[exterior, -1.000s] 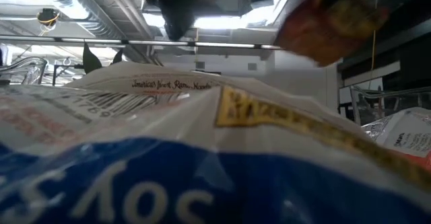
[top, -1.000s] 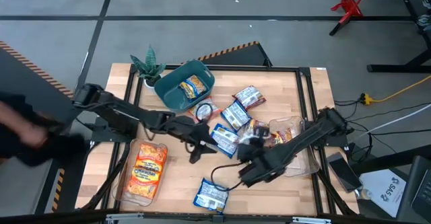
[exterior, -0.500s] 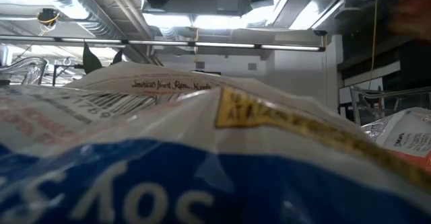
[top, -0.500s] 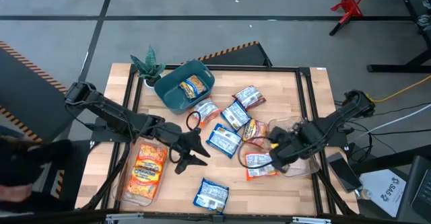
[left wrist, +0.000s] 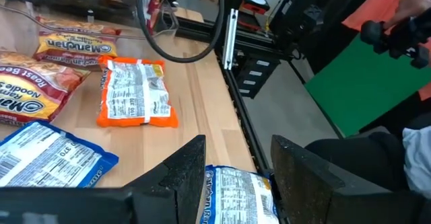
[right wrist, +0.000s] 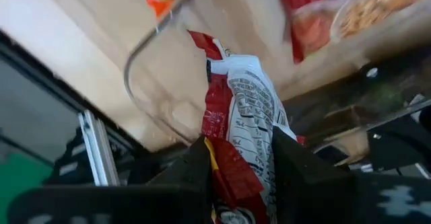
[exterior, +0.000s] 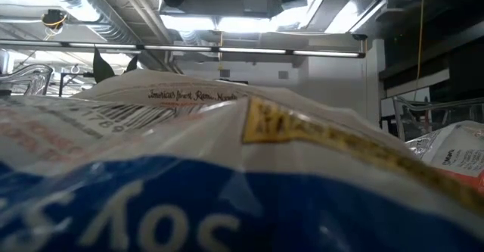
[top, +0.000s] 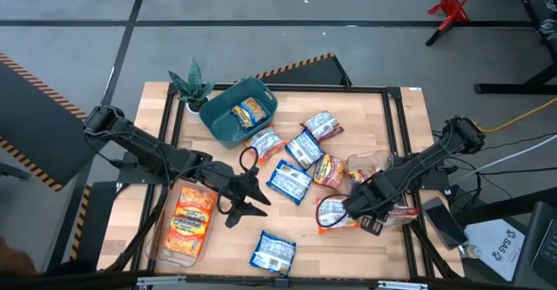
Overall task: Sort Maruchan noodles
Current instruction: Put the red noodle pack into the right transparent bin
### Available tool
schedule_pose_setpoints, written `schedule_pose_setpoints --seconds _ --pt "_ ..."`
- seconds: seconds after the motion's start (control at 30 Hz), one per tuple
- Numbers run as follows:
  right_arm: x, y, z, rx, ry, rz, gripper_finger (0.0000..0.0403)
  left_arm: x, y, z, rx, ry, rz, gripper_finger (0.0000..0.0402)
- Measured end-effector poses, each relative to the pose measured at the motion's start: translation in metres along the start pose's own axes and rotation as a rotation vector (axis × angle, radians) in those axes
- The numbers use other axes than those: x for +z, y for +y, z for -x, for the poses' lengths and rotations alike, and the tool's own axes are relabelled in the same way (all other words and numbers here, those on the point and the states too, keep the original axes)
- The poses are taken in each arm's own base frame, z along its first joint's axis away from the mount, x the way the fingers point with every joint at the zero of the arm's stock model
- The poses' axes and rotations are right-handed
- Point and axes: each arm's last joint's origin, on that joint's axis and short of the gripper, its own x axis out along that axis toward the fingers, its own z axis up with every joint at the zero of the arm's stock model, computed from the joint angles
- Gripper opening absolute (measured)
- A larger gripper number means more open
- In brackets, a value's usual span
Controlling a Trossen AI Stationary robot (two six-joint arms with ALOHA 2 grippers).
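Low view blocked by blue-white packet point(exterior: 189, 191); grippers hidden.

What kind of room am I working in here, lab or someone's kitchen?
Most likely a robotics lab or workshop: a wooden table in a black metal frame, hazard-striped tape on a grey floor, and exposed ceiling ducts overhead.

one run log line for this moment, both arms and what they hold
right gripper: shut on red-white packet, over clear tray | left gripper: open, empty, mid-table | teal bin: one orange packet inside
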Motion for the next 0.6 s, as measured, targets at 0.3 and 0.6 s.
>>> schedule_pose_setpoints --seconds 0.3,0.6 --pt "0.01 0.002 -0.023 0.07 -0.005 0.13 0.0082 -0.001 0.001 0.0 0.01 0.005 0.001 0.0163" --pt "0.015 -0.002 -0.035 0.037 -0.045 0.108 0.0157 -0.002 0.002 0.0 0.045 0.012 0.002 0.0163"
